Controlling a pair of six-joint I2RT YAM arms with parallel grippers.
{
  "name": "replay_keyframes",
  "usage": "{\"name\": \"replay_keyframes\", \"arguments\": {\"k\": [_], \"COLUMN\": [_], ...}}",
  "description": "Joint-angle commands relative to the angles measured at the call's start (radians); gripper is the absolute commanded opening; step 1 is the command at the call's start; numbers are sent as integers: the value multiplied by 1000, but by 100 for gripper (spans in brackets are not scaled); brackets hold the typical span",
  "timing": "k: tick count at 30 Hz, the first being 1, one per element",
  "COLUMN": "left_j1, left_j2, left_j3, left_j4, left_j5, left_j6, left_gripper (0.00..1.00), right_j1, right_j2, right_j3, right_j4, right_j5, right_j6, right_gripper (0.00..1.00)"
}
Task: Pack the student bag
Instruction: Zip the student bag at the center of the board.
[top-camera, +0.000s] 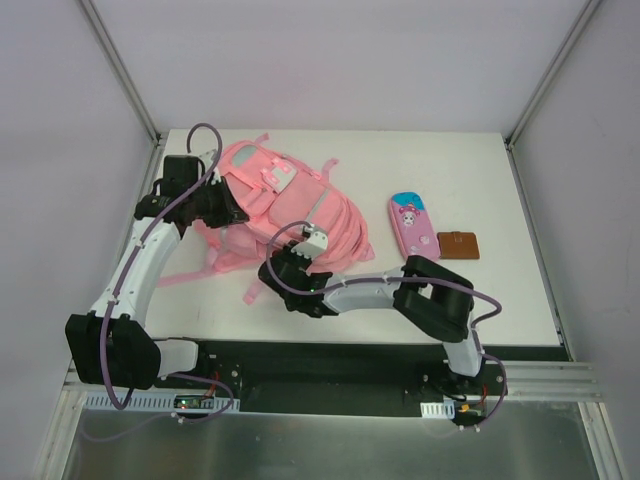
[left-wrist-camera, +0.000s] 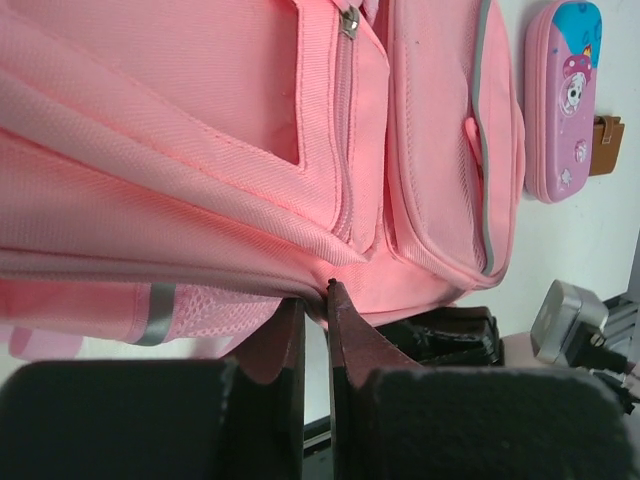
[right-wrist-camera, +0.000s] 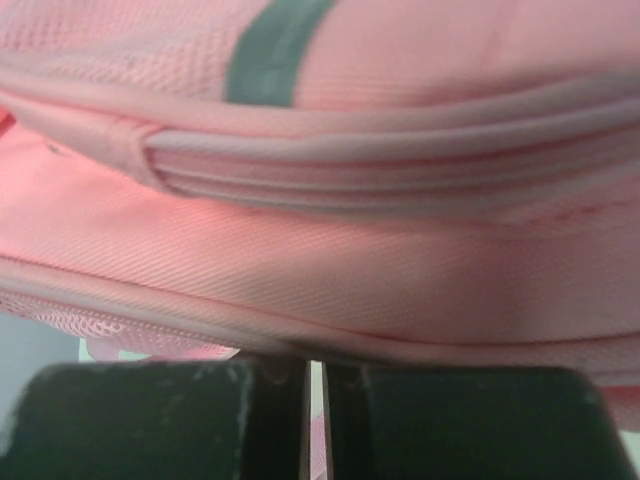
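The student bag (top-camera: 300, 205), a large pink backpack, lies on the white table left of centre. My left gripper (top-camera: 228, 212) is at the bag's left side. In the left wrist view its jaws (left-wrist-camera: 317, 295) are nearly closed and pinch a pink fabric edge of the bag (left-wrist-camera: 200, 120). My right gripper (top-camera: 288, 258) is at the bag's near edge. In the right wrist view its jaws (right-wrist-camera: 313, 362) are shut to a thin slit under a piped seam of the bag (right-wrist-camera: 350, 270), and the tips are hidden by fabric.
A small pink cartoon pencil case (top-camera: 412, 225) lies right of the bag, with a brown wallet (top-camera: 458, 245) beside it. Both show in the left wrist view: the pencil case (left-wrist-camera: 565, 100) and the wallet (left-wrist-camera: 606, 145). A pink strap (top-camera: 250, 290) trails toward the table's near edge.
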Motion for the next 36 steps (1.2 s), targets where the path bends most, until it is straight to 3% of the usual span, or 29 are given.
{"name": "replay_keyframes", "arguments": {"k": [1, 7, 14, 15, 16, 18, 21, 26, 31, 33, 36], "left_j1": [-6, -6, -6, -6, -6, -6, -6, -8, -8, -8, -8], "left_j2": [-60, -49, -44, -46, -44, -47, -46, -56, -79, -86, -87], "left_j3": [40, -7, -78, -78, -76, -73, -69, -75, -78, -78, -79], "left_j4": [-6, 3, 58, 60, 61, 70, 72, 72, 72, 72, 72], "left_j5": [70, 40, 64, 70, 76, 89, 93, 113, 118, 116, 125], "left_j6": [41, 41, 10, 9, 3, -8, -14, -22, -21, -21, -17], "left_gripper": [0, 0, 0, 0, 0, 0, 0, 0, 0, 0, 0], "right_j1": [-74, -109, -112, -108, -105, -87, -63, -50, -36, -28, -19], "right_j2": [-118, -298, -347, -339, -330, -296, -240, -137, -48, -20, -9], "right_j3": [-120, -299, -347, -341, -329, -268, -185, -62, 77, 128, 144], "right_j4": [35, 139, 190, 207, 201, 151, 83, -64, -294, -404, -426], "right_j5": [-38, -309, -407, -414, -423, -409, -365, -231, -49, 9, 114], "right_j6": [-55, -44, -58, -85, -98, -156, -161, -98, 17, 16, -15], "right_gripper": [1, 1, 1, 9, 24, 47, 55, 58, 52, 52, 49]}}
